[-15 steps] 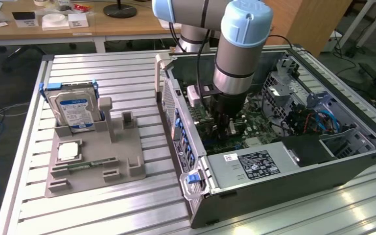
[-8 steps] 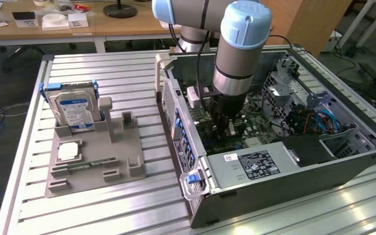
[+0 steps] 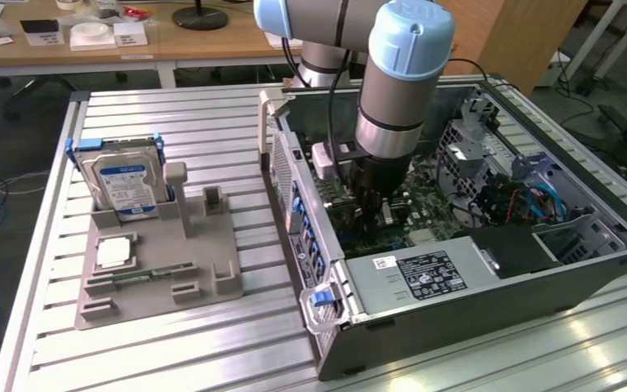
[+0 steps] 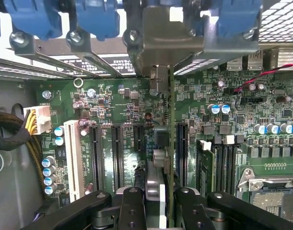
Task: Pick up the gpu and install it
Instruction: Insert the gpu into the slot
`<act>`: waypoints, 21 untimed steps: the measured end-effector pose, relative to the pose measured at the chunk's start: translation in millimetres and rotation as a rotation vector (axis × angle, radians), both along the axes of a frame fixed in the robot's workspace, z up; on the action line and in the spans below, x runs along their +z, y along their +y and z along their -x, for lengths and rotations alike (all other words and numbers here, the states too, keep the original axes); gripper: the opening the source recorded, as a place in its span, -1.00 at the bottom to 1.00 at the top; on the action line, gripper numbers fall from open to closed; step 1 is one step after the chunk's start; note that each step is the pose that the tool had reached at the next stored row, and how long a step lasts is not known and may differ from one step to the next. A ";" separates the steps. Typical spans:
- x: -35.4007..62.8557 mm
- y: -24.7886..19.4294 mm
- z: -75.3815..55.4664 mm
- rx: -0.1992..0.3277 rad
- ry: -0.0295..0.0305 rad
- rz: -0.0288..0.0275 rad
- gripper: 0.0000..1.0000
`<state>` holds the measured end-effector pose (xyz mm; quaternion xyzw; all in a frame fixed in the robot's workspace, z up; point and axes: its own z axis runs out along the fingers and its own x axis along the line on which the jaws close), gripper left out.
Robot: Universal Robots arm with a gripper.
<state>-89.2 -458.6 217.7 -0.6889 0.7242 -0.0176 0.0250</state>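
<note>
One tool: clamped on gpu, card edge-on between its fingers
gpu: upright, directly below tool, over motherboard slots
case: open, tool inside, on desk

Claw down inside open case, clamped on gpu standing edge-on over motherboard. Tight both sides: black slots and white slot on one side, memory slots and CPU socket on the other. Ahead, bracket rail with blue clips blocks. Drive cage and power supply hem in. Open room only straight above.
</note>
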 end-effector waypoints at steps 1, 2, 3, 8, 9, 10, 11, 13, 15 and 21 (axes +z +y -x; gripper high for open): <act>0.0 0.2 0.0 0.000 0.0001 0.0001 -0.44; 0.0 0.4 0.0 0.001 0.0001 0.0001 -0.44; 0.0 0.5 0.0 0.001 0.0001 0.0002 -0.44; -0.9 0.7 0.0 0.001 0.0004 0.0000 -0.44; -1.8 0.7 0.1 0.001 0.0010 -0.0001 -0.44; -2.6 0.6 0.1 0.001 0.0028 0.0006 -0.44; -3.6 0.5 0.2 0.001 0.0050 0.0011 -0.44; -6.3 0.6 0.1 0.001 0.0079 0.0005 -0.44; -8.3 0.8 -0.1 0.002 0.0092 -0.0011 -0.44; -7.8 0.7 0.0 0.001 0.0102 -0.0001 -0.44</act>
